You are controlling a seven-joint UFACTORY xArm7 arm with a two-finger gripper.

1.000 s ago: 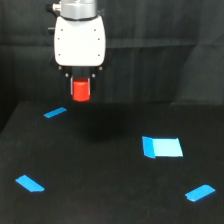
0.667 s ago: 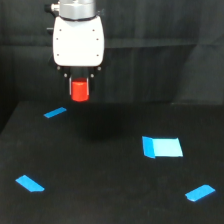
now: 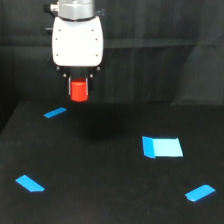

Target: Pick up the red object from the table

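The red object (image 3: 79, 90) is a small red-orange cylinder held between the dark fingers under my white gripper (image 3: 79, 86). It hangs in the air at the exterior view's upper left, well above the black table (image 3: 110, 170). The gripper is shut on it. The cylinder's upper part is hidden between the fingers.
Several blue tape pieces lie on the table: a thin strip (image 3: 55, 112) below the gripper, a large patch (image 3: 162, 147) at the right, a strip (image 3: 30, 183) at the lower left and one (image 3: 200, 192) at the lower right. A black curtain backs the scene.
The gripper with the red object has stayed at about the same height. The tape pieces have not moved.
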